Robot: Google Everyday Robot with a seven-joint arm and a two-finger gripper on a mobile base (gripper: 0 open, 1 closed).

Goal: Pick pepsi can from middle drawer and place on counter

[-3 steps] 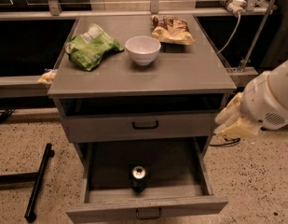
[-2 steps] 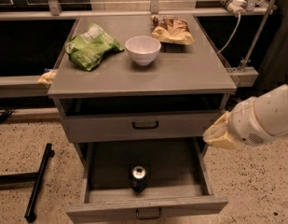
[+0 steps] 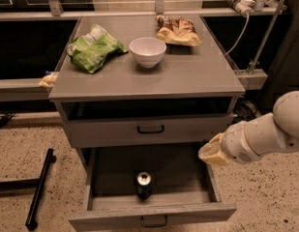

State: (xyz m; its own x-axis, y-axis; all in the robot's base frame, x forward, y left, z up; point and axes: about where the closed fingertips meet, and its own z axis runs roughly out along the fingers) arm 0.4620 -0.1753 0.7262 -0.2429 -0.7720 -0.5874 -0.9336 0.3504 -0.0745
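The pepsi can (image 3: pixel 143 184) stands upright inside the open middle drawer (image 3: pixel 154 216), near its front centre. The drawer is pulled out below the like-handled grey front (image 3: pixel 150 129). The counter (image 3: pixel 187 74) is the grey top of the cabinet. My gripper (image 3: pixel 212 153) comes in from the right on a white arm and hangs over the drawer's right edge, above and to the right of the can. It is apart from the can.
On the counter sit a green snack bag (image 3: pixel 93 50), a white bowl (image 3: pixel 147 51) and a brown snack bag (image 3: pixel 178 30). A black bar (image 3: pixel 40 187) lies on the speckled floor at the left. A metal rail and cables run behind the cabinet.
My arm has moved left and down, from beside the cabinet's right side to over the right edge of the open drawer. The can has not moved.
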